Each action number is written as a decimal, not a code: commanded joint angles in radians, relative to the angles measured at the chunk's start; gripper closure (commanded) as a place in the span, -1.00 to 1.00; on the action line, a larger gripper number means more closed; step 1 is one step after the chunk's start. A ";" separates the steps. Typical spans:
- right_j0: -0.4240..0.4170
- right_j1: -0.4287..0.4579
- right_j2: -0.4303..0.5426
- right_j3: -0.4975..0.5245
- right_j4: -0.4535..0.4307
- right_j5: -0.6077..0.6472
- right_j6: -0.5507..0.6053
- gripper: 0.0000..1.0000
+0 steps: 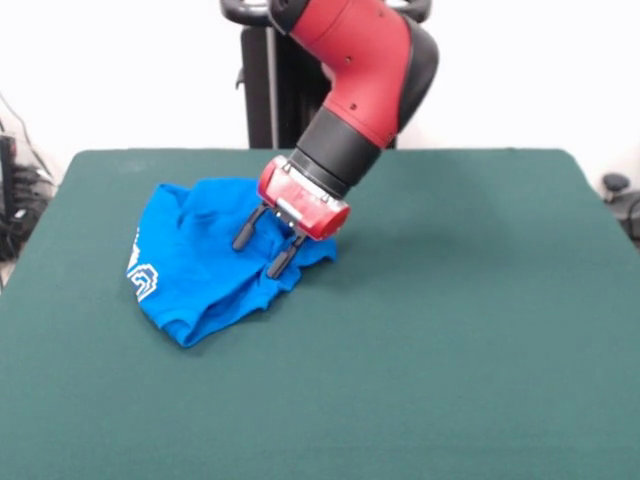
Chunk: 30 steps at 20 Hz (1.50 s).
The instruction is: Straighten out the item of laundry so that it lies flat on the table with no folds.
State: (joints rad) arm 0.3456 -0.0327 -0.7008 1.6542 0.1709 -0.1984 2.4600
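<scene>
The item of laundry [200,262], a bright blue T-shirt, lies crumpled and folded on the left half of the dark green table [450,330]. A strip of white print shows at its left edge. My gripper [260,256] hangs tilted from the red and black arm, right over the shirt's right part. Its two black fingers [246,231] are spread apart and point down to the left, close above or touching the cloth. Nothing is held between them.
The robot's black pedestal [265,90] stands behind the table's far edge. Cables and dark gear [20,190] lie off the table at the left, and a dark object [620,195] at the right edge.
</scene>
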 commanded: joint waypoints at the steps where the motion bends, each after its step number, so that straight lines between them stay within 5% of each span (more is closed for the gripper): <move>1: -0.056 -0.106 0.159 0.056 -0.074 -0.026 0.096 -1.00; 7: -0.063 -0.147 0.184 0.082 -0.099 -0.016 0.106 -1.00; 30: 0.010 0.054 0.102 0.005 0.058 -0.101 0.137 -1.00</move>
State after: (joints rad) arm 0.3010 -0.0923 -0.6807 1.6932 0.1304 -0.2366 2.4600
